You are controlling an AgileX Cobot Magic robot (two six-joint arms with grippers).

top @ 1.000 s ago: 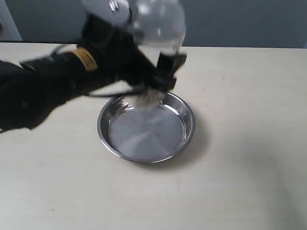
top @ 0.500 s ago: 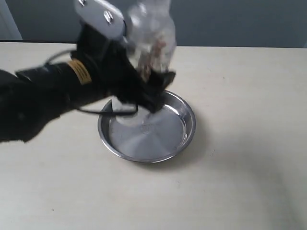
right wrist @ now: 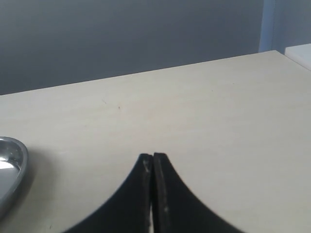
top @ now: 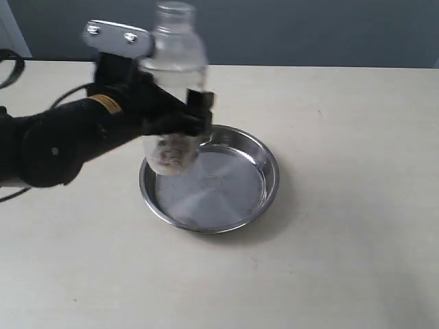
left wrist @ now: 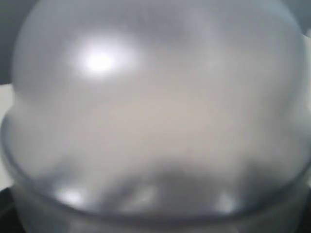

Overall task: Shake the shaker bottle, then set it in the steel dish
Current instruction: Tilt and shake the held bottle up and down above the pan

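Note:
The shaker bottle (top: 175, 62) is held upright in the air, its cap up and its grains settled at the bottom (top: 171, 152), just over the left rim of the steel dish (top: 257, 199). My left gripper (top: 185, 118) is shut on the bottle's middle. In the left wrist view the bottle's frosted dome (left wrist: 155, 107) fills the picture and hides the fingers. My right gripper (right wrist: 153, 158) is shut with nothing in it, above bare table to the right of the dish (right wrist: 9, 165); it is outside the exterior view.
The dish sits mid-table on a pale beige tabletop (top: 357, 205). A grey wall (top: 329, 31) runs behind the far edge. The left arm's black body (top: 55, 144) reaches in from the left, over the table.
The bottle has swung from tilted, grains flying, to upright and moved left and slightly down. The left arm shifted left with it. The dish stayed put.

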